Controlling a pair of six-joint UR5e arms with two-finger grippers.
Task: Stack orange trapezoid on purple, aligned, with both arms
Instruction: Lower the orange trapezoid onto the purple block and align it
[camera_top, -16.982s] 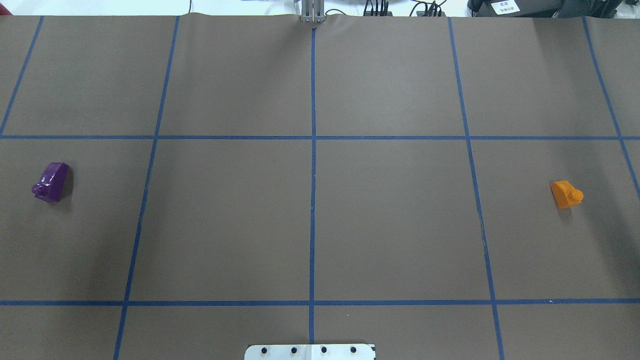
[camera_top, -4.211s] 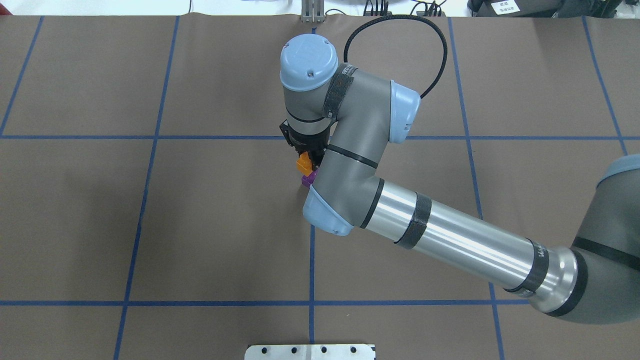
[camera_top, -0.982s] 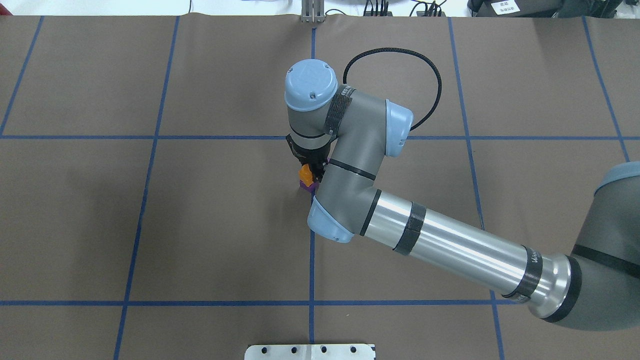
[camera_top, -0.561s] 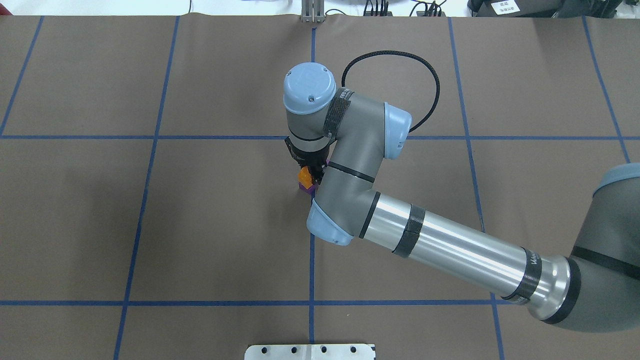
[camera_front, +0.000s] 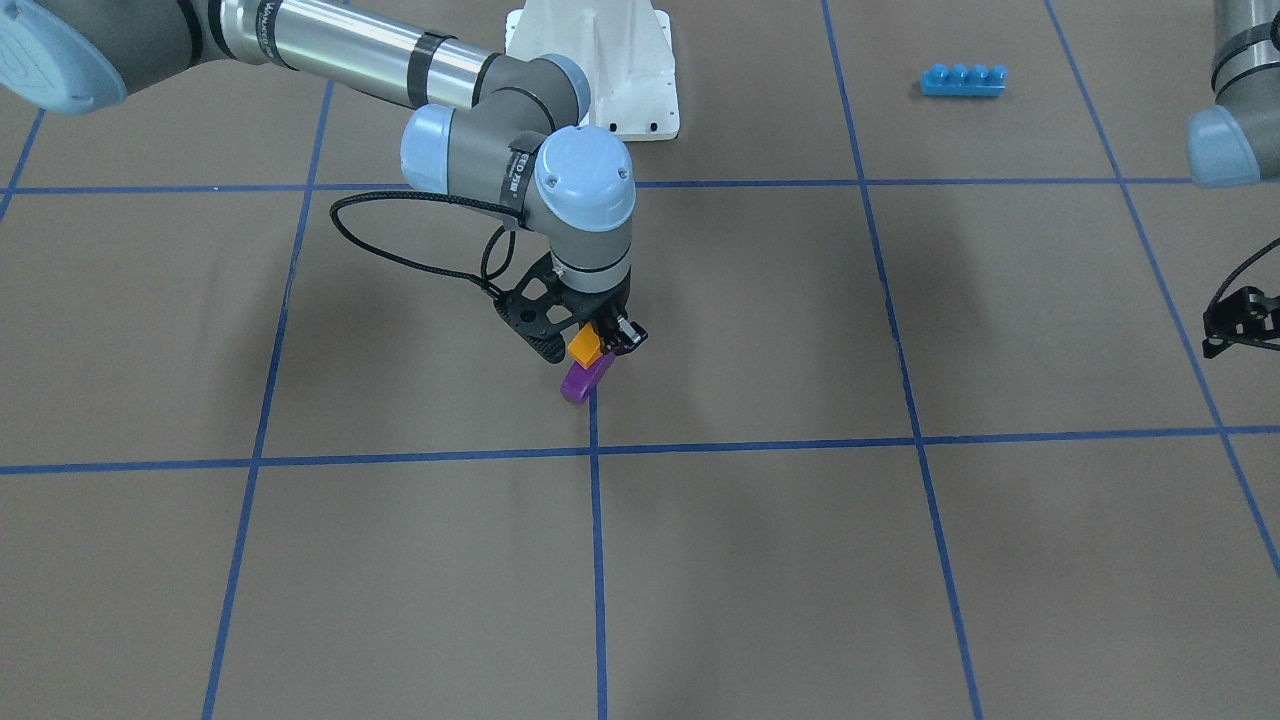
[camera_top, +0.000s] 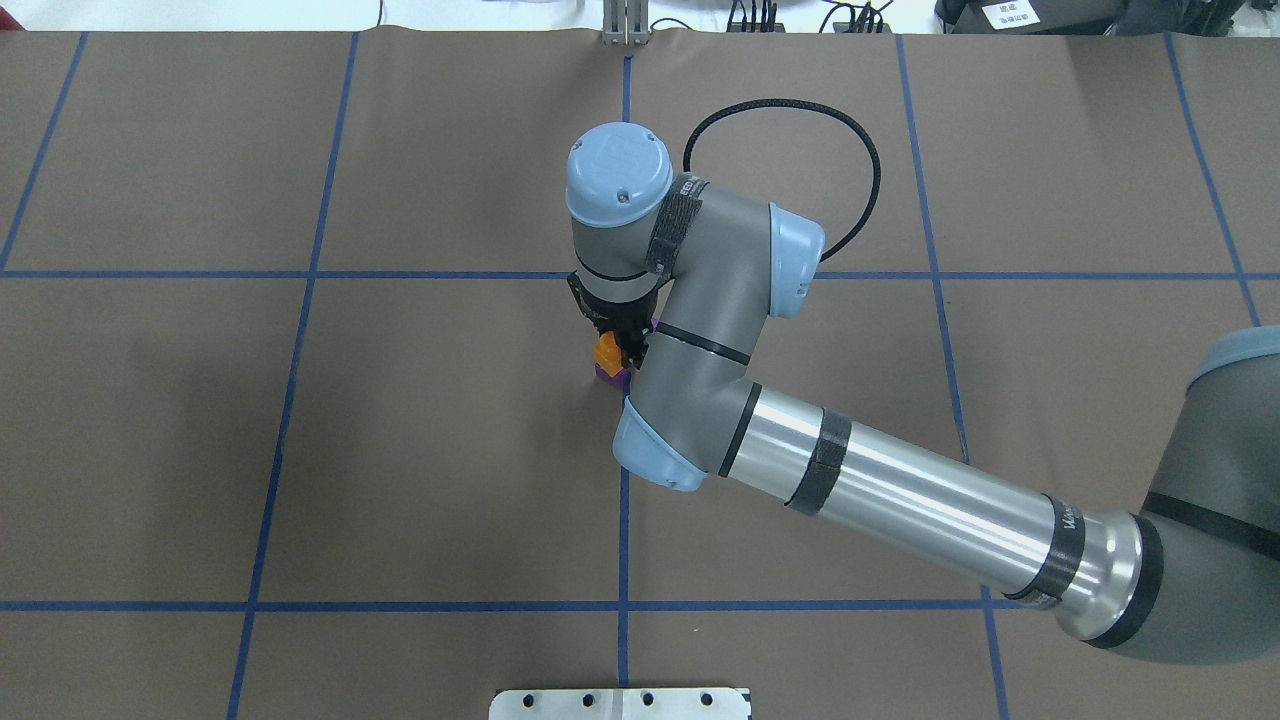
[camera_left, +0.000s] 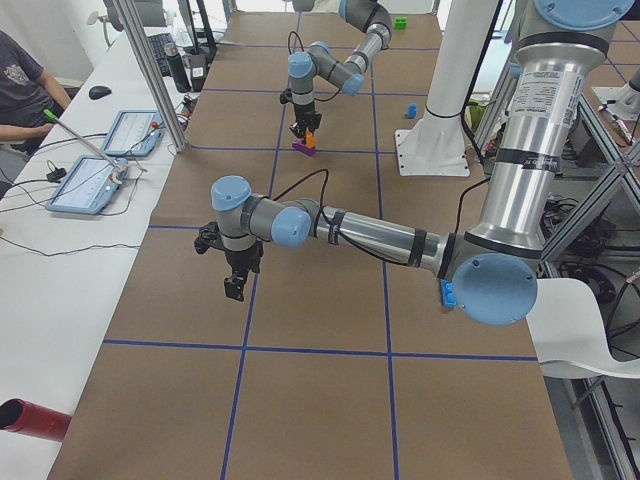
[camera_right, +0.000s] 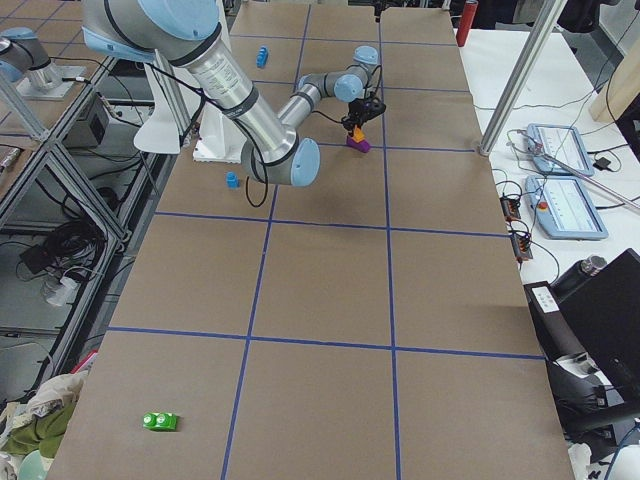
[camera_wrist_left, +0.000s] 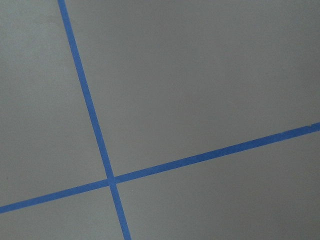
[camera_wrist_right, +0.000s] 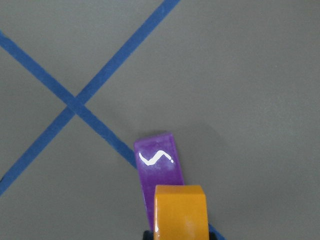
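At the middle of the table (camera_front: 760, 560) you find the trapezoid block (camera_front: 583, 346) sitting on top of the wedge block (camera_front: 580, 381). The wedge block lies on the centre tape line (camera_front: 598, 560), just on the robot's side of a tape crossing. The right gripper (camera_front: 598, 341) stands directly over the pair, with a finger on either side of the trapezoid block. The left gripper (camera_left: 236, 285) hangs well apart, toward the robot's left end of the table. Far from you, beside the base plate (camera_front: 600, 70), a four-stud brick (camera_front: 962, 80) lies on the robot's left.
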